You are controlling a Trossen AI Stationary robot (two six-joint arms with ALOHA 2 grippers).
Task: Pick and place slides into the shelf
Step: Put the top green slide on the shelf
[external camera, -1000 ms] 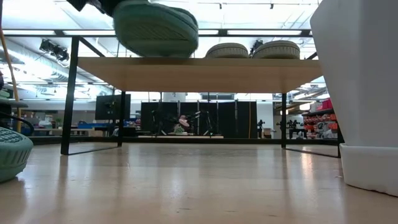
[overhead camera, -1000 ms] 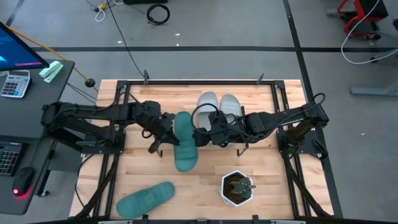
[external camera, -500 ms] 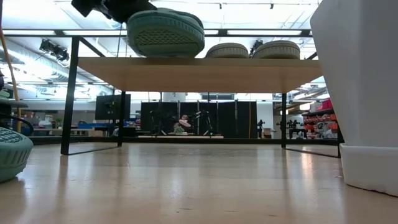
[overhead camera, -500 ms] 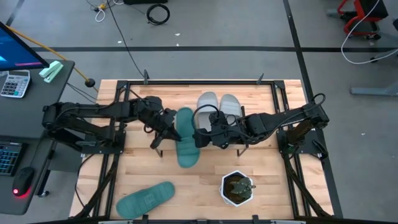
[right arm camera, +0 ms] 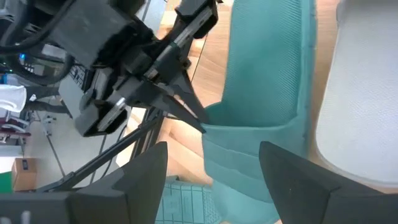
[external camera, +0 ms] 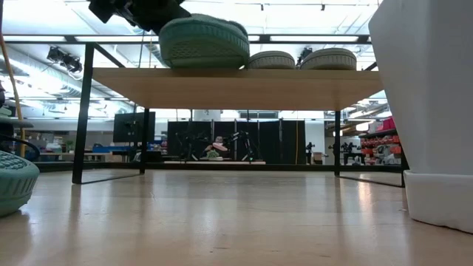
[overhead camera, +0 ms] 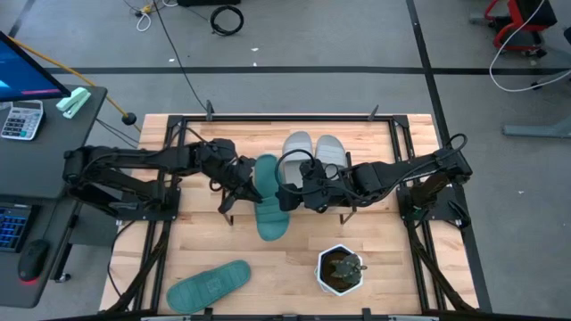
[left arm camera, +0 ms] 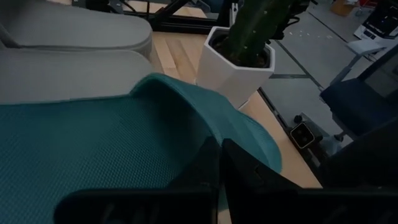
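Wood planks made up your table (overhead camera: pixel 375 267), and a grey floor with cables lay all around it. On the table stood the shelf (external camera: pixel 236 85), a low rack with a light wooden top and thin black legs.

Your left gripper (overhead camera: pixel 243 178) was shut tight on the strap of a teal slide (overhead camera: pixel 267 196). You could see its dark fingers (right arm camera: pixel 180 102) pinching the strap edge in the right wrist view. That teal slide lay on the shelf top, with its front end sticking out over the near edge. In the low view its sole (external camera: pixel 205 43) sat right at the shelf's edge.

Your right gripper (overhead camera: pixel 287 193) was just beside the same teal slide, on its other side. Its two fingers (right arm camera: pixel 140 180) stood wide apart and held nothing.

Two light grey slides (overhead camera: pixel 314 150) sat side by side on the shelf top, right next to the teal one. You could see them as two low humps (external camera: pixel 299 59) in the low view.

The second teal slide (overhead camera: pixel 208 286) lay flat on the table near the front edge, well apart from the shelf.

A white pot with a small cactus (overhead camera: pixel 340 269) stood on the table in front of the shelf, toward the right arm's side.

At the far left you could see a dark desk with a calculator (overhead camera: pixel 21 119) on it.
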